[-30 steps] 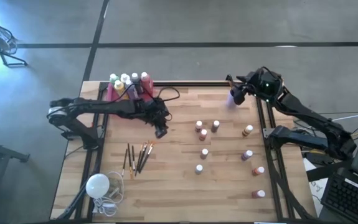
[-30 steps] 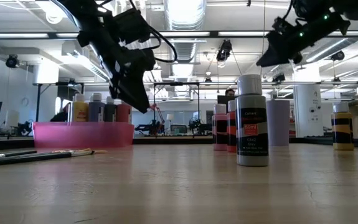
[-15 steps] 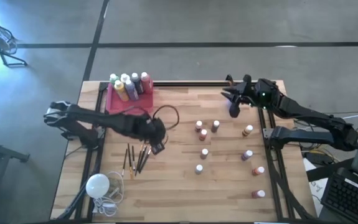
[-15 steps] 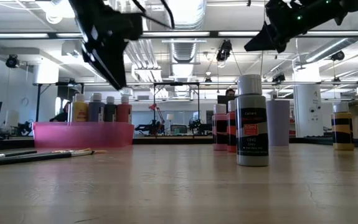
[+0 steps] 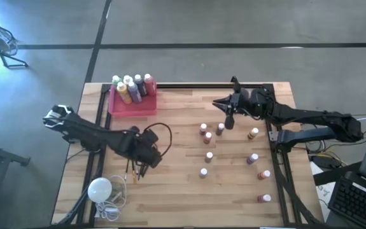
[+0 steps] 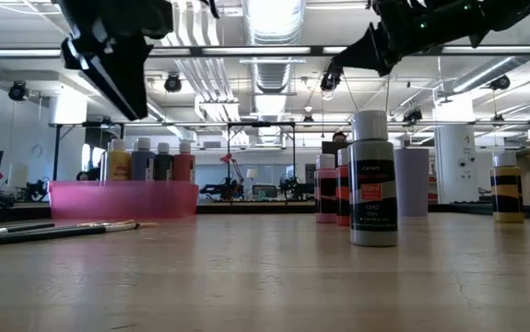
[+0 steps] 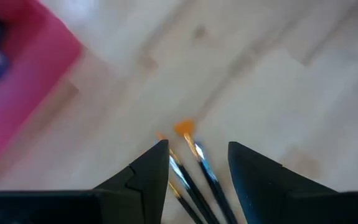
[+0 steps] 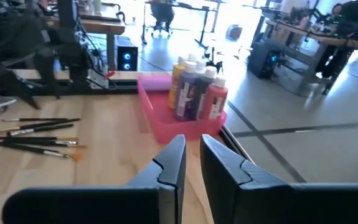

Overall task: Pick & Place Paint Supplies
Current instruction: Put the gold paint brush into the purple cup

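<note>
Several thin dark paintbrushes (image 7: 191,180) lie flat on the wooden table, left of centre. My left gripper (image 5: 148,156) hovers open above their bristle ends, a finger on either side in the left wrist view, touching none. Small white-capped paint bottles (image 5: 207,137) stand upright across the table's right half. Larger bottles (image 5: 132,88) stand in a pink tray (image 5: 133,107) at the far left. My right gripper (image 5: 228,118) hangs high over the far small bottles, pointing almost level toward the tray (image 8: 179,127), its fingers nearly together with nothing between them.
A white round bulb (image 5: 100,189) with a coiled cord lies at the near left corner. Black rails (image 5: 275,159) run along the table's left and right sides. Bare wood shows in the table's middle and along the near edge.
My left gripper has swung from beside the pink tray toward the near edge and the left, turning as it went, and now hangs over the brushes. My right gripper has swung from the far right corner toward the table's middle, over the small bottles.
</note>
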Controlling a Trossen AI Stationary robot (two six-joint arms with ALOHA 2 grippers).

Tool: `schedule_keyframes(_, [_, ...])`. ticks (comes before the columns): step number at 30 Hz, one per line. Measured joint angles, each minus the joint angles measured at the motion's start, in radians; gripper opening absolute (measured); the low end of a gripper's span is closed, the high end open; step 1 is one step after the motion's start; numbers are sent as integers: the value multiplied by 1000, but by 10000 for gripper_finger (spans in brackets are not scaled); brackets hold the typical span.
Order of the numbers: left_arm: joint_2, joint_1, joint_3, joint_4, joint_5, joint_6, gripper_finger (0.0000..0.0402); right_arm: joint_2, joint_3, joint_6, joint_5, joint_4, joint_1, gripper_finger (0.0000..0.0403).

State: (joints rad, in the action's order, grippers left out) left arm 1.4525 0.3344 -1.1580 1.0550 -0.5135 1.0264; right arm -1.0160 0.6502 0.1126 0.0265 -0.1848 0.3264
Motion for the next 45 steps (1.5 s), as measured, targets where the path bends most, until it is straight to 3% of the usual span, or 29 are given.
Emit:
schedule_keyframes(5, [19, -43, 19, -18, -5, -14, 170, -25, 19, -1, -2, -12, -6, 57])
schedule_keyframes(9, [32, -72, 78, -146, -3, -56, 170, -36, 27, -3, -2, -35, -6, 68])
schedule_keyframes(17, [44, -167, 217, -315, 74, -76, 170, -40, 26, -4, -1, -34, -6, 91])
schedule_keyframes(25, [47, -209, 281, -442, 162, -102, 170, -41, 26, -4, -1, -33, -6, 103])
schedule_keyframes(38, [47, -209, 338, -501, 191, -75, 170, -41, 25, 0, 0, -30, -6, 61])
schedule_keyframes(45, [119, -209, 353, -572, 211, -82, 170, -41, 25, 0, 0, -29, -6, 47])
